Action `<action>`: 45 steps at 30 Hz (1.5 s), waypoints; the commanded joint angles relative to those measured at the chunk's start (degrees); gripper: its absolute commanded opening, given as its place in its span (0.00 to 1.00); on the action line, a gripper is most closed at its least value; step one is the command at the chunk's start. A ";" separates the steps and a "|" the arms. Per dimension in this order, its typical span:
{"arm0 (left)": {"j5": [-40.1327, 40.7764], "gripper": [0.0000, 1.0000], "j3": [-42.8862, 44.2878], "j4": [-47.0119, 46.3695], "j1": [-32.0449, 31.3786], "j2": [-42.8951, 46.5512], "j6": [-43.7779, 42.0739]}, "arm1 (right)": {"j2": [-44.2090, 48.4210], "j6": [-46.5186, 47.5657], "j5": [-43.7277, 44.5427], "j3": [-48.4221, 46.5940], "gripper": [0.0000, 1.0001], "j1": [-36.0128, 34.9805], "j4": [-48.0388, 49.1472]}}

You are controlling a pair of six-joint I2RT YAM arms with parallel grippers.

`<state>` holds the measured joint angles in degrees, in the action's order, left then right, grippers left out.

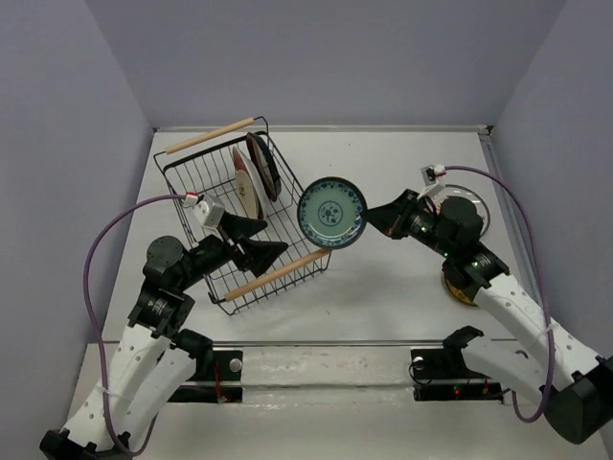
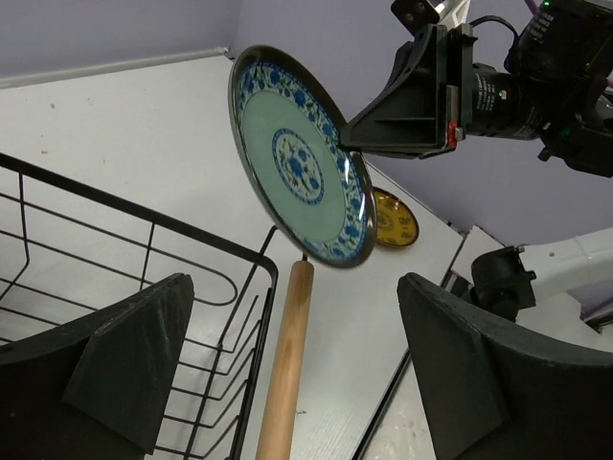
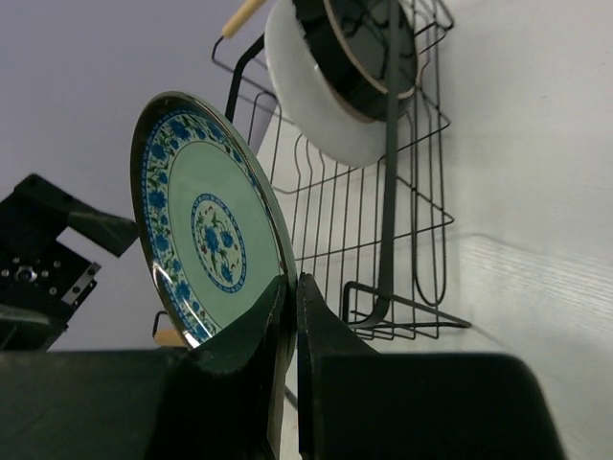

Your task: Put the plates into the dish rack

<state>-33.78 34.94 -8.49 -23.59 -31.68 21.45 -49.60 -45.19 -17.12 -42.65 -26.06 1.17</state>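
Note:
My right gripper is shut on the rim of the small teal-blue plate, holding it in the air just past the dish rack's near-right corner. It also shows in the left wrist view and the right wrist view. The black wire dish rack holds two plates on edge: a white one with orange and a dark-rimmed one. My left gripper is open and empty over the rack's near end, by the wooden handle. A yellow plate lies on the table.
A pale plate lies at the right, partly under my right arm, with the yellow plate nearer me. The rack's far wooden handle is by the back wall. Walls close in the table on three sides.

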 commanded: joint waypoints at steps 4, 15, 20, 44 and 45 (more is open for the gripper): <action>3.98 0.99 0.48 0.75 1.09 -2.77 -1.32 | -7.70 2.65 -5.37 -5.07 0.07 -9.26 15.26; 1.53 0.05 0.66 0.50 1.62 -2.69 -2.12 | -12.53 3.26 -13.79 -6.12 0.08 -11.73 19.14; -4.53 0.05 -0.04 -2.84 1.62 -1.46 -1.24 | -16.92 6.51 -20.48 -9.28 0.35 -11.73 16.41; 57.59 0.99 3.47 13.68 2.59 16.11 -4.93 | -39.41 18.38 16.31 -47.58 0.07 -25.78 -15.66; 58.90 0.99 3.64 14.37 2.41 17.08 -4.76 | -44.13 19.08 22.60 -53.79 0.07 -27.97 -18.37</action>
<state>8.84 36.03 4.29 -21.21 -17.63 17.45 -84.01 -30.26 -13.19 -81.67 -48.93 -7.70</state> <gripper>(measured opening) 0.990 0.168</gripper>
